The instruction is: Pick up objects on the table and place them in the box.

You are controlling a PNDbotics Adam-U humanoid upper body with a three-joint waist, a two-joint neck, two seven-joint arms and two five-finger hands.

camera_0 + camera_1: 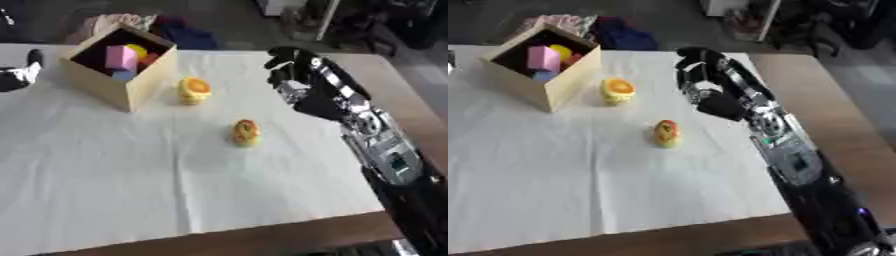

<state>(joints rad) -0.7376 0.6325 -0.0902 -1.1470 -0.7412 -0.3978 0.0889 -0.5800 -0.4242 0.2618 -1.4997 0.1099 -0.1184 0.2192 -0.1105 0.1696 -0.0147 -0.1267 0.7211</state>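
Two yellow objs [247, 133] mid-cloth, open room around, box [105, 84] near far-left edge, right hand [308, 85] fingers curled, empty.

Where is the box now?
The box stands at the table's far left, holding coloured things, with a yellow-orange object just to its right.

Black right hand [311, 82] on a black forearm with silver joints and grey panels.

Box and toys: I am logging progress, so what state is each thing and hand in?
Box: open, upright, holding blocks.
Yellow-orange toy: on the cloth beside the box.
Yellow-red toy: on the cloth, untouched.
Right hand: raised, fingers curled, empty.
Left hand: at left edge, unclear.
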